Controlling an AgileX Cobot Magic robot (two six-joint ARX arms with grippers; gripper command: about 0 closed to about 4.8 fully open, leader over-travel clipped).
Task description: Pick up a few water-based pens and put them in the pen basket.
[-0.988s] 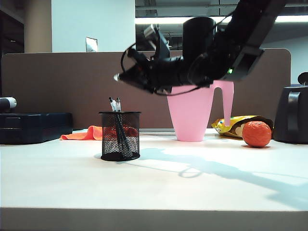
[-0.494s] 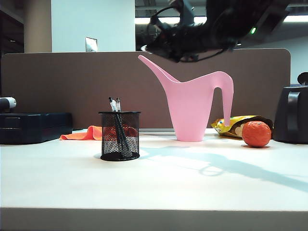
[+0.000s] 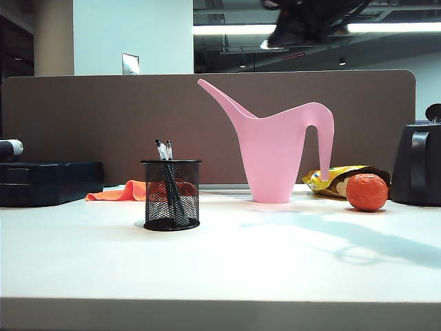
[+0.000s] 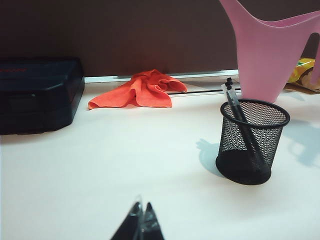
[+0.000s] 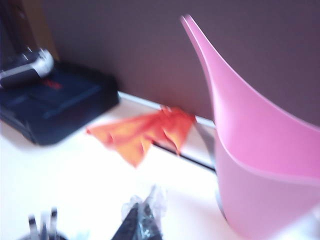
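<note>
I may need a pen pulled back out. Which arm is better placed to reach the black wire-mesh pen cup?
Probably left: the left gripper, shut, sits low over the white table near the black wire-mesh pen cup; the right gripper, also shut, is high above.

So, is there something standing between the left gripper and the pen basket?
Nothing visible. In the left wrist view only bare table lies between the shut left gripper and the pen basket, which already holds the pens. The shut right gripper is high above.
</note>
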